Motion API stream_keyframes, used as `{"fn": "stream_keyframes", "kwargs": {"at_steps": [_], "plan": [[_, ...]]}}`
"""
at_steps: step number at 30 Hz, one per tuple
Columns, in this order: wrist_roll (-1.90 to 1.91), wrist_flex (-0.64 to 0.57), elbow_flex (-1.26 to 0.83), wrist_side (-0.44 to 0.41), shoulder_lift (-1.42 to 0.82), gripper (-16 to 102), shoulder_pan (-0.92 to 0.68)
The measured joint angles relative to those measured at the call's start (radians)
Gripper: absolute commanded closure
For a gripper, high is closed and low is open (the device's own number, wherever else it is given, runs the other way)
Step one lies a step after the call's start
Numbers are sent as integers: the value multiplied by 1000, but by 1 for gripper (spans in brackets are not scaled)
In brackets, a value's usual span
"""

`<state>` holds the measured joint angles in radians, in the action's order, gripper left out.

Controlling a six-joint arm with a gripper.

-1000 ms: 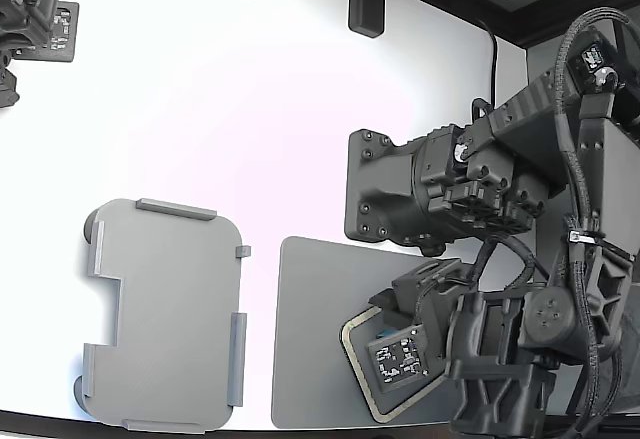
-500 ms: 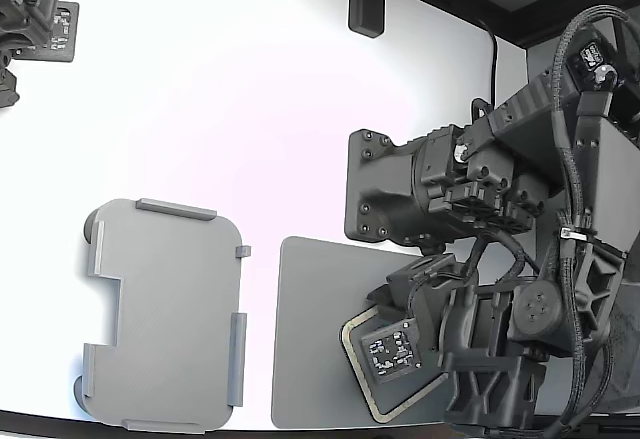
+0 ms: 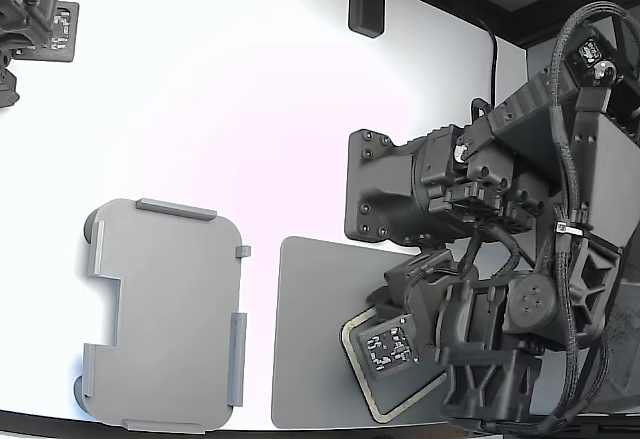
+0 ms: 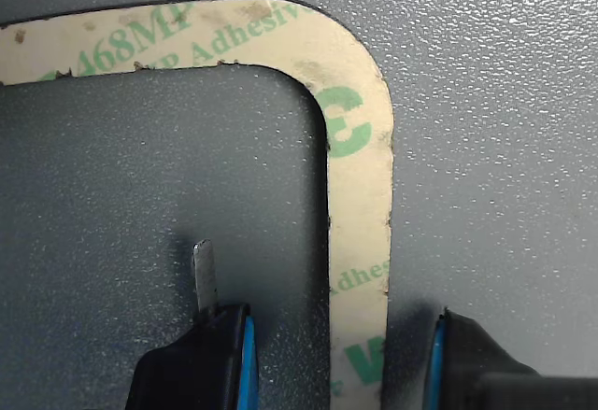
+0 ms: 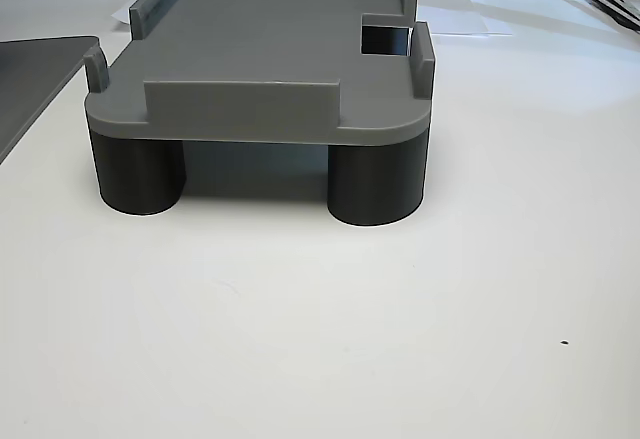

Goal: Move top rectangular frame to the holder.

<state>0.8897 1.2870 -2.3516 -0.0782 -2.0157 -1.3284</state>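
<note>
The beige frame [image 4: 360, 148] with green print lies flat on the dark grey mat [image 3: 310, 339]. In the exterior view only one end of it shows from under my arm, at the lower right. In the wrist view my gripper [image 4: 336, 335] is open, low over the mat. Its two fingers stand apart on either side of one strip of the frame, one with a thin metal blade [image 4: 204, 275] inside the hollow. The light grey holder [image 3: 165, 314] with edge tabs stands empty at the exterior view's lower left, and the other view shows it close up on round feet [image 5: 260, 69].
My arm's black base [image 3: 380, 189] stands just behind the mat. A second arm [image 3: 30, 9] rests at the exterior view's top left. Two black brackets [image 3: 365, 4] sit at the table's far edge. White table lies between mat and holder.
My wrist has shifted slightly toward the exterior view's left and settled lower over the frame's corner. Frame, mat and holder have not moved.
</note>
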Motion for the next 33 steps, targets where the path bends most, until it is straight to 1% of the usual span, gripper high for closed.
{"fn": "stream_keyframes", "kwargs": {"at_steps": [7, 11, 13, 19, 20, 23, 28, 33], "plan": [[-5, -2, -18, -6, -12, 23, 0], [-9, -14, -38, -9, -31, 32, 2], [-11, -17, -44, -12, -40, 45, 3], [-11, -18, -55, -25, -51, 92, 11], [-12, -12, -54, -25, -51, 96, 15], [-23, 26, -34, -26, -44, 96, 29], [-8, 161, 89, -28, -32, 97, 52], [149, 328, 298, -87, -18, 97, 72]]}}
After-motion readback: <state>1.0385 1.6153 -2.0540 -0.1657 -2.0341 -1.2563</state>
